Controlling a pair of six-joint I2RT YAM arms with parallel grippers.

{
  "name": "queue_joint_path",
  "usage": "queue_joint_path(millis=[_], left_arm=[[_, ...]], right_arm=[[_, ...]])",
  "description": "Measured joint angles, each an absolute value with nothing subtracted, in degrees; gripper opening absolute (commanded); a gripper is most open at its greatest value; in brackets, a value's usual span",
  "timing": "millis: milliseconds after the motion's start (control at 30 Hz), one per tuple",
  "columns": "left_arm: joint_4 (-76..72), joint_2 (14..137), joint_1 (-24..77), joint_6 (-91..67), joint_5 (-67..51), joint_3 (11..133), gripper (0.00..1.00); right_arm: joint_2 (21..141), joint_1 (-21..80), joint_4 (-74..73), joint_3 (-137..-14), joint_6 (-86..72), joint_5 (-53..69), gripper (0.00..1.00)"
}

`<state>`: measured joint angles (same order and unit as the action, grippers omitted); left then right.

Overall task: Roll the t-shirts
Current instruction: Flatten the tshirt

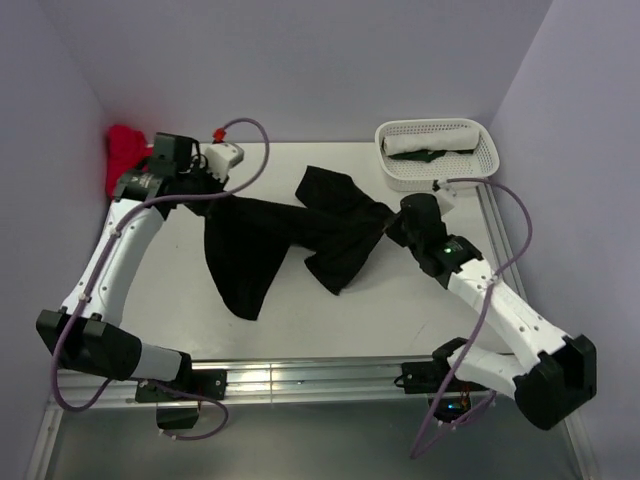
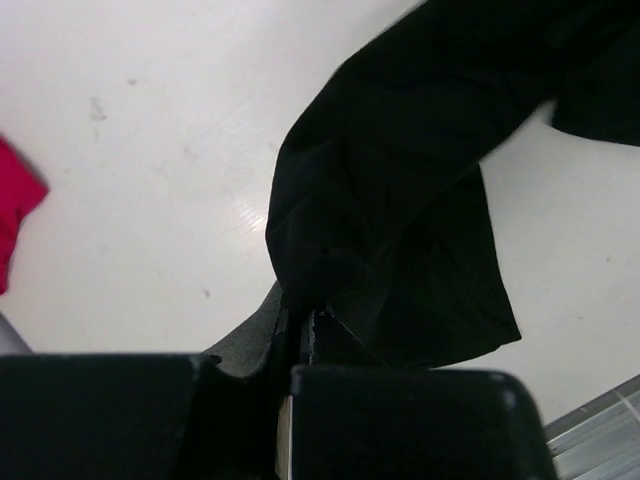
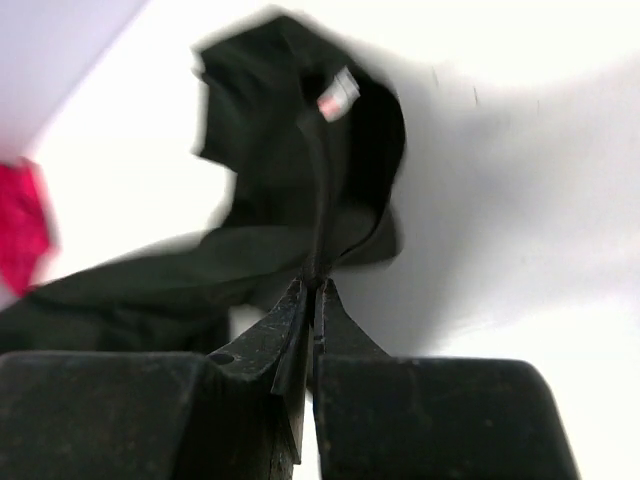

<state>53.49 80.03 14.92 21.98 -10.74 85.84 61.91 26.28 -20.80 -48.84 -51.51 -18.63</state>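
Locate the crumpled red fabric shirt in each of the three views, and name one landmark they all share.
Top external: the crumpled red fabric shirt lies in the upper left of the picture.
Left wrist: a red patch at the left edge, partly cut off.
Right wrist: a blurred red patch at the left edge.
Shared landmark: the black fabric t-shirt, to the red one's right in every view.

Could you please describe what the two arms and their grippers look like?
Both the left arm and right arm have white links with bulky black joints. A pale purple cable loops along each; the left one has a red connector. A green light glows on the right arm. The left gripper and right gripper have black tapered fingers.
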Motion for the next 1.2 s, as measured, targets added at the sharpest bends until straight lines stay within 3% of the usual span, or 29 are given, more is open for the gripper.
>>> queue_joint_path(millis=[333,767,967,1200], left_arm=[[58.7,80.4,-7.9,25.8,-23.3,93.9,0.0],[62.7,77.8,-13.3,28.9,-32.5,95.7,0.0],[62.7,84.1,-13.5,27.0,-36.8,104.4,0.0],[48.8,104.8,-13.6,14.6,-40.4,117.4,0.0]], right_arm=[[48.7,24.4,-31.0,-63.9,-47.1,-20.7,0.0],[44.7,24.4,-38.7,-73.4,-42.9,-19.1,0.0],[57.6,23.3,-37.5,-84.8,-39.4,-16.9,0.0],[82.9,18.3,-26.0,-97.2,-34.4,-7.2,0.0]])
